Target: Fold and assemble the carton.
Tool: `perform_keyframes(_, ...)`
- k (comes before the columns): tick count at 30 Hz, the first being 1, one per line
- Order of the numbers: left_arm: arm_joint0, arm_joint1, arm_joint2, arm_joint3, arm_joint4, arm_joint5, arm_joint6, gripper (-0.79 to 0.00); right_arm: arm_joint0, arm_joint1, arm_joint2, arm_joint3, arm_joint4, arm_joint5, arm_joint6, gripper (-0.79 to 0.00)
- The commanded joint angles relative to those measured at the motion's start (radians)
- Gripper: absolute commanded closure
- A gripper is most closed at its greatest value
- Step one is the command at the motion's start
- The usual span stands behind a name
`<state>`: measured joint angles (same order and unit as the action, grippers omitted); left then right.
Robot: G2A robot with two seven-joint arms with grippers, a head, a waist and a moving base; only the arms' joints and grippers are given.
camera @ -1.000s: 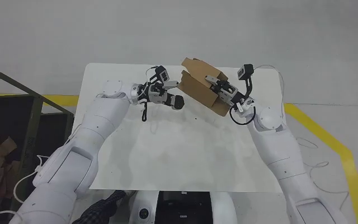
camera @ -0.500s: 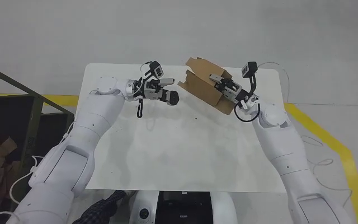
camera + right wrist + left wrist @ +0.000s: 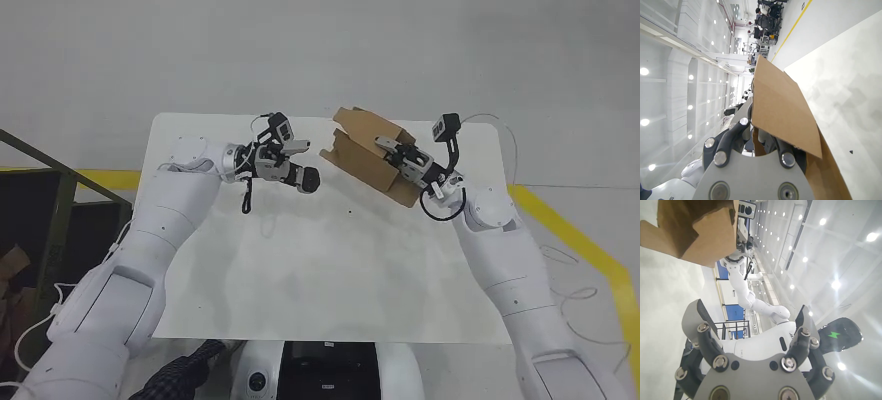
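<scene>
The brown carton (image 3: 362,150) is held tilted above the far right part of the white table (image 3: 300,270), its flaps partly open. My right gripper (image 3: 398,157) is shut on one carton wall (image 3: 780,109), with one finger (image 3: 745,115) outside the wall and the other inside the carton. My left gripper (image 3: 306,148) stands open just left of the carton, apart from it and holding nothing. In the left wrist view its fingers (image 3: 703,313) are spread wide, and a corner of the carton (image 3: 696,228) hangs beyond them.
The table's far edge (image 3: 300,114) lies just behind both grippers. A dark metal frame (image 3: 40,190) stands on the floor to the left, and a yellow floor line (image 3: 570,235) runs to the right.
My left gripper has drawn back a little to the left, away from the carton. My right arm has shifted the carton slightly to the right.
</scene>
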<state>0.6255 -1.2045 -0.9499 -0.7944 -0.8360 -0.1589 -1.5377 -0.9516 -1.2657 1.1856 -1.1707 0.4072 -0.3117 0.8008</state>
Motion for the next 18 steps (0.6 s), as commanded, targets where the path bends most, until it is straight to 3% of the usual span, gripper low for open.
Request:
perform_keyframes(1,0.015,0.012,-0.011,-0.037,-0.008,0.037,0.002,-0.785,-0.001,0.002,0.004,0.003,0.011,-0.004,0.046,0.0)
perform_keyframes(7,0.061,0.041,-0.015,-0.119,-0.021,0.112,0.002,-0.785,-0.013,0.003,-0.003,-0.004,0.042,0.007,0.098,0.0)
perform_keyframes(18,0.105,0.051,0.046,-0.18,-0.057,0.169,0.002,-0.785,-0.064,0.005,-0.01,-0.095,0.02,0.029,0.054,0.0)
